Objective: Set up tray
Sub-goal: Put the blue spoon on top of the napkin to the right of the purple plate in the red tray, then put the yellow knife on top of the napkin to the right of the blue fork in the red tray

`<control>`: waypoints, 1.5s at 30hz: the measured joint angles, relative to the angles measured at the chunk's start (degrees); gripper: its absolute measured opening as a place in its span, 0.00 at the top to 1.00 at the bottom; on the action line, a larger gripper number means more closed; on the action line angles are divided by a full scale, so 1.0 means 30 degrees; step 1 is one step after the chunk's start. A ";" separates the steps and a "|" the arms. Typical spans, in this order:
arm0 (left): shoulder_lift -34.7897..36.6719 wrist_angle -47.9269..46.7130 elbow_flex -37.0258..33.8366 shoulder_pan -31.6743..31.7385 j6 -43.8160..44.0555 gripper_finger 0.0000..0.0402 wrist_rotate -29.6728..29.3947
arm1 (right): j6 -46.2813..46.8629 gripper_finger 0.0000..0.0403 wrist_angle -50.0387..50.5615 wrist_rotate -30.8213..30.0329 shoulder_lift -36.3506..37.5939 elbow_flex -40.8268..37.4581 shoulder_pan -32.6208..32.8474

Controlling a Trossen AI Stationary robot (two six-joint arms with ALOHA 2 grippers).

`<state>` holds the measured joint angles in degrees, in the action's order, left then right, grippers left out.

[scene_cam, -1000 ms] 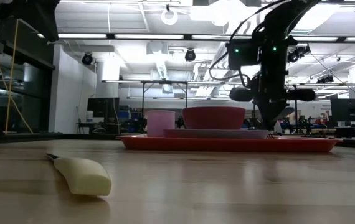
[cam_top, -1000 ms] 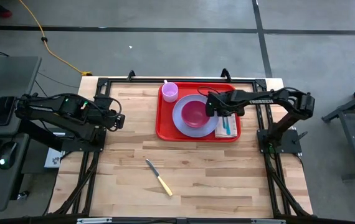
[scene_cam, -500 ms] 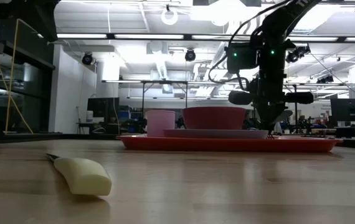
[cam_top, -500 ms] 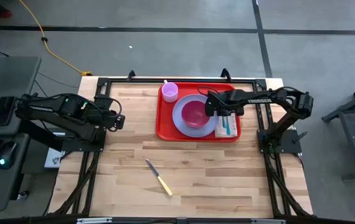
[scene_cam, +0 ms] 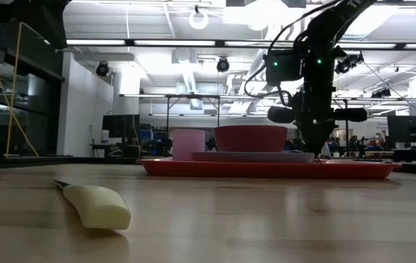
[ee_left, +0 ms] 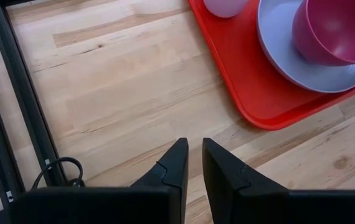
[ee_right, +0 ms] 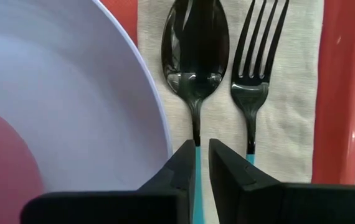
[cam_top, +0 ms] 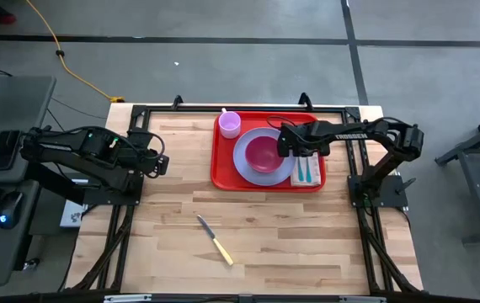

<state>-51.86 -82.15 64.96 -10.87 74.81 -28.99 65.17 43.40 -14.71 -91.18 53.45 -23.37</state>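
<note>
The red tray point(cam_top: 223, 172) lies at the table's far side. On it stand a pink cup point(cam_top: 230, 124) and a lavender plate point(cam_top: 242, 162) with a magenta bowl point(cam_top: 263, 154). Beside the plate lies a pale napkin point(ee_right: 289, 93) bearing a spoon point(ee_right: 195, 50) and a fork point(ee_right: 255, 56). My right gripper point(ee_right: 202, 155) points down over the napkin, a narrow gap between its fingers, which stand on either side of the spoon's teal handle. My left gripper point(ee_left: 195, 152) hovers over bare wood near the table's left edge, slightly open, with nothing between its fingers. My right gripper comes from above with one finger on each side of the spoon's handle point(ee_right: 197, 142), lying across it. The spoon lies flat on the napkin. Whether the fingers touch the handle I cannot tell.
A knife point(cam_top: 215, 240) with a cream handle lies on the wood near the table's front, apart from the tray. Black frame rails point(cam_top: 130, 168) run along the table's left, right and far edges. Bare wood stretches between the tray and the knife.
</note>
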 joint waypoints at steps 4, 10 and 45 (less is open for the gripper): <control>0.0000 -0.0007 0.0004 0.0000 0.0000 0.80 0.0007 | -0.0315 0.92 0.0000 0.0040 0.0015 0.0000 -0.0226; 0.0001 0.0000 0.0004 0.0000 -0.0080 0.80 0.0001 | -0.0828 0.90 0.0089 0.0799 0.0825 0.0007 -0.0778; -0.2901 0.2427 -0.0120 -0.0103 -0.3402 0.80 0.2744 | -0.2923 1.00 -0.4663 0.2392 0.8174 0.0022 0.8330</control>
<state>-60.56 -74.87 64.60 -11.18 64.60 -20.76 56.40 29.41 -7.53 -66.65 53.52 1.62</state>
